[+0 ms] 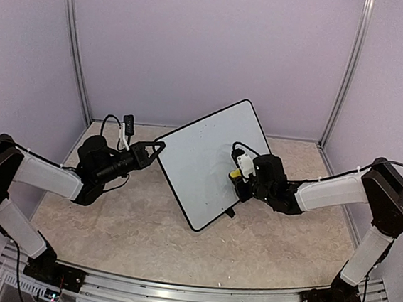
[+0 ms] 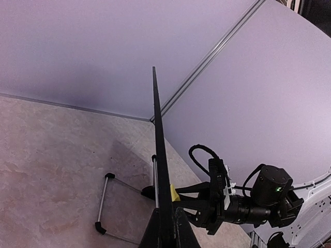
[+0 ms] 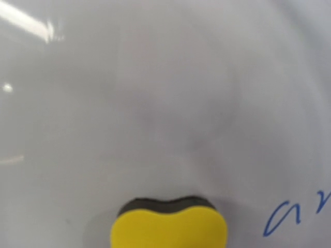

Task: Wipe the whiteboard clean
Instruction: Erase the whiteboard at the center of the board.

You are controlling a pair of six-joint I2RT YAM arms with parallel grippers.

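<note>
On the marbled table [image 1: 109, 221], mid-way between the two arms: one whiteboard [image 1: 204, 158], propped steeply on edge and turned corner-up, white face with narrow black rim; in the left wrist view it appears edge-on as a thin dark line [image 2: 158, 155].
Behind it: wire stand [image 2: 103, 204], its loop resting on the table.
Left gripper [image 1: 160, 146]: jaws closed tight, pinching the whiteboard's left edge; the same pinch shows at the bottom of its own camera [image 2: 166, 235].
Right gripper [image 1: 239, 179]: jaws drawn narrow around a yellow sponge [image 1: 235, 173], which is pressed flat against the white face near its right edge.
Sponge, close view [image 3: 168, 232]: yellow body, dark pad touching the board.
Marks: blue writing [image 3: 289, 212] just right of the sponge; faint grey smears across the surface above it.
</note>
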